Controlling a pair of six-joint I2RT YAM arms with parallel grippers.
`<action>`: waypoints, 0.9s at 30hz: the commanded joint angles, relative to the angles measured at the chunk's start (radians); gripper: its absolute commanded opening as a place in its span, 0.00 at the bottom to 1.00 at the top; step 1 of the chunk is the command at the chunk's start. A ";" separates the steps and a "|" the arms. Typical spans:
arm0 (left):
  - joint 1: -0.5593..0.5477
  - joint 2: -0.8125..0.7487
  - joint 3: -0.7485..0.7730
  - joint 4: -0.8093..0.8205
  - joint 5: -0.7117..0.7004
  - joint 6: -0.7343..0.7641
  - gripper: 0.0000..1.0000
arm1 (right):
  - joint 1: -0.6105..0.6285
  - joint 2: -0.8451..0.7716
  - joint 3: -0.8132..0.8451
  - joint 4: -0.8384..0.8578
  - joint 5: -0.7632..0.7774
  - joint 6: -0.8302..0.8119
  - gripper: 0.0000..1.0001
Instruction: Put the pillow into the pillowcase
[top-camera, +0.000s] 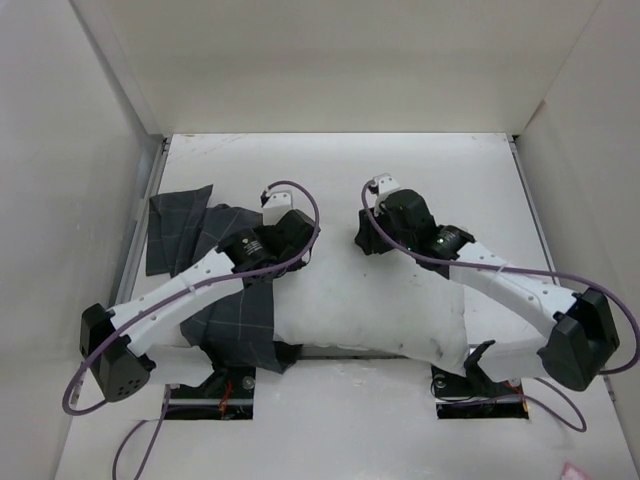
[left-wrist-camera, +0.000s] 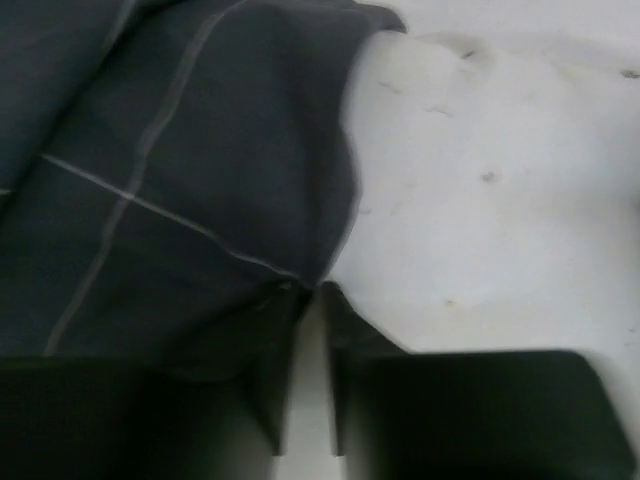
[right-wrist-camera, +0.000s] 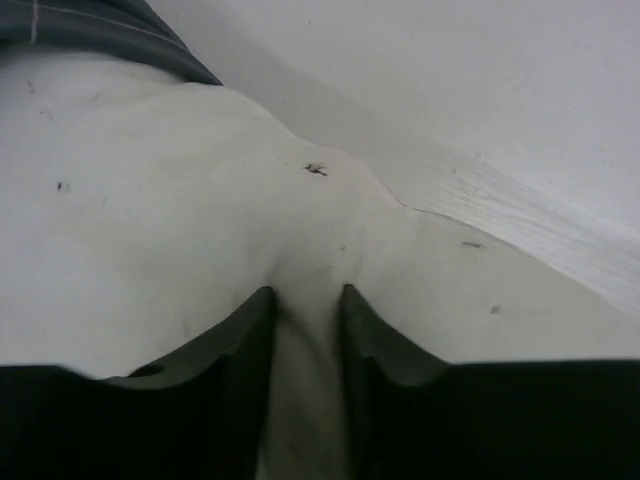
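The white pillow (top-camera: 370, 310) lies across the near middle of the table. Its left end is covered by the dark grid-lined pillowcase (top-camera: 235, 320), which trails off to the far left. My left gripper (top-camera: 305, 240) is at the pillow's far edge. In the left wrist view its jaws (left-wrist-camera: 308, 290) stand close together, pinching the pillowcase (left-wrist-camera: 150, 150) hem where it meets the pillow (left-wrist-camera: 480, 180). My right gripper (top-camera: 368, 240) presses down into the pillow's far edge. Its fingers (right-wrist-camera: 305, 295) squeeze a raised fold of the pillow (right-wrist-camera: 150, 200). A strip of pillowcase (right-wrist-camera: 100, 25) shows at the top left.
White walls enclose the table (top-camera: 340, 160) on the left, back and right. Bare table (right-wrist-camera: 500, 100) lies beyond the pillow. Both arm bases sit at the near edge, and purple cables loop around the arms.
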 joint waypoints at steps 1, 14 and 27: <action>0.003 0.046 0.013 -0.088 -0.069 -0.044 0.07 | 0.000 0.092 0.013 0.024 -0.062 -0.043 0.30; 0.161 0.304 0.209 0.519 0.054 0.393 0.00 | -0.282 0.199 0.235 0.137 0.409 0.147 0.00; 0.233 0.528 0.607 0.433 0.114 0.539 0.68 | -0.329 0.279 0.375 0.171 0.178 -0.076 0.15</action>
